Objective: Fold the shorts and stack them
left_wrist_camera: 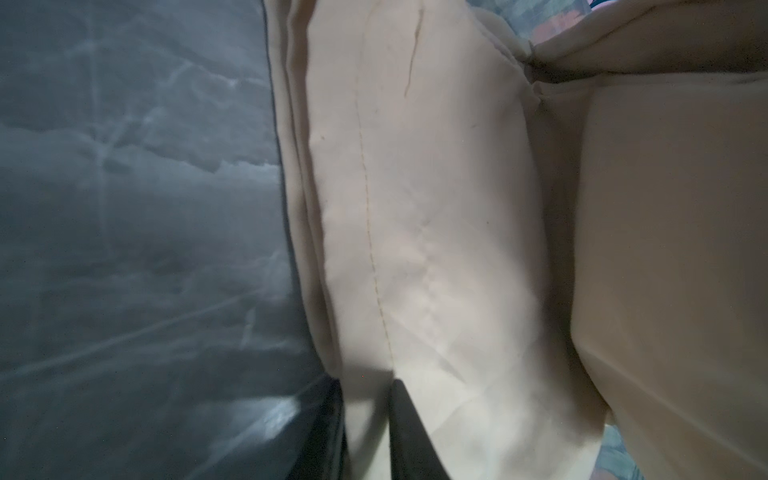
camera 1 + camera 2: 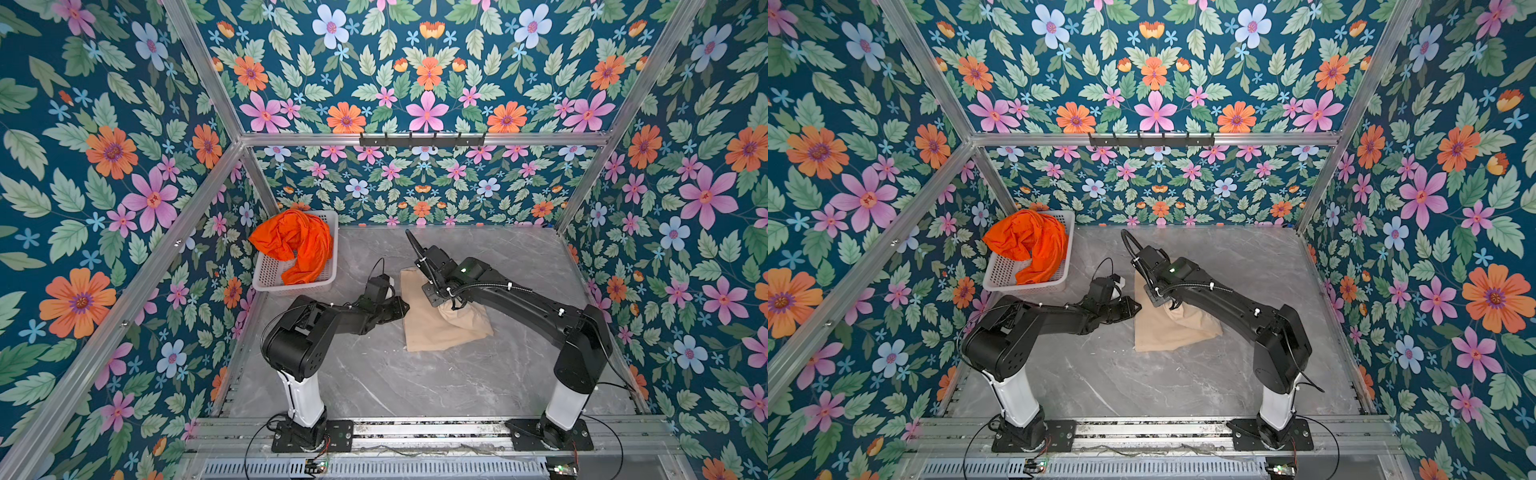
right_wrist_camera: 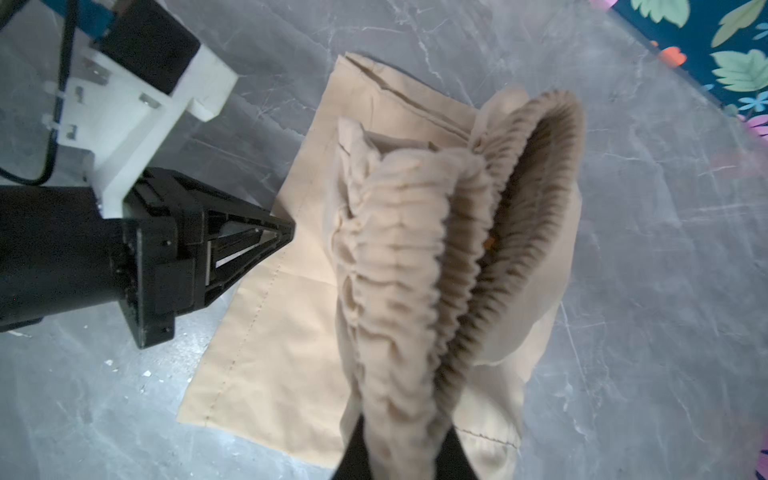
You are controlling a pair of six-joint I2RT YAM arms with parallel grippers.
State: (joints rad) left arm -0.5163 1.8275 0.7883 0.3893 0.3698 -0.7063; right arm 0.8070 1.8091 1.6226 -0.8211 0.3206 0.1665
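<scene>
On the table (image 2: 407,386), my right gripper (image 3: 405,451) pinches the tan shorts (image 2: 444,328) by the gathered waistband, lifted, I judge, to carry it over as a fold; my left gripper (image 1: 368,399) clamps the leg hem to anchor it. The orange shorts (image 2: 291,245) wait in the basket (image 2: 291,287).
</scene>
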